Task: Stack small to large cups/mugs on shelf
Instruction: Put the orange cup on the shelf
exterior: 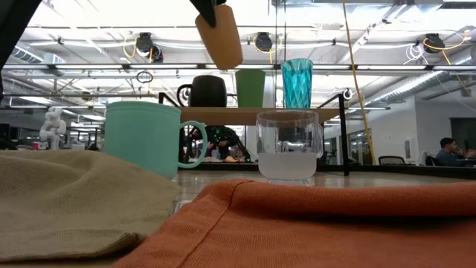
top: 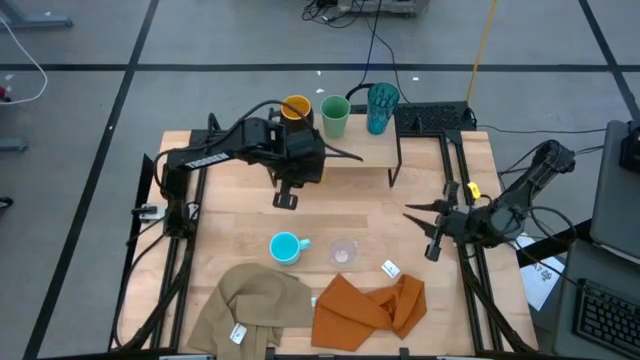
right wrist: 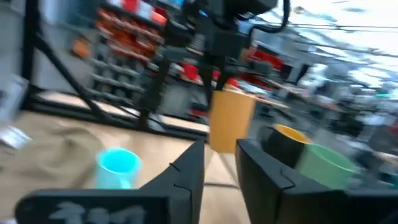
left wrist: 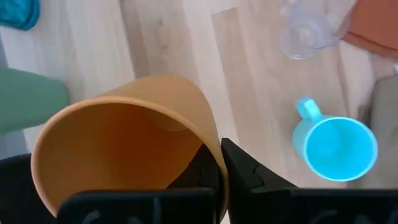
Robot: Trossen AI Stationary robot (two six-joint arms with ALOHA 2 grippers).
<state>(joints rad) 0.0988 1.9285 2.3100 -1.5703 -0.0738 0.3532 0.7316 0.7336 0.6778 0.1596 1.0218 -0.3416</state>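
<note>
I have the left gripper (top: 287, 196) clamped on the orange cup (exterior: 220, 35), holding it in the air just in front of the shelf (top: 362, 152), above the shelf's height in the low view. From the left wrist I look straight into the cup's open mouth, with one dark finger (left wrist: 249, 174) pressed against its wall. The cup hangs tilted, off the table (top: 380, 215).

On the shelf I see three vessels in a row: the black mug (top: 296, 108) with its yellow inside at the left end, the green cup (top: 335, 115) just beside it, and the teal tumbler (top: 381, 107) at the right end. All three stand upright.

In front of the shelf, the blue mug (top: 286, 247) stands on the table, mouth up, handle toward the clear cup (top: 343, 252), which sits just beside it but apart. Farther from the shelf lie a tan cloth (top: 252, 305) and an orange cloth (top: 368, 306), side by side at the table's near edge, with a small white tag (top: 390, 268) between the orange cloth and the clear cup.

The right gripper (top: 417, 222) is moving and opening, off to the shelf's right front, over the table's right side, fingers spread apart and holding nothing.
</note>
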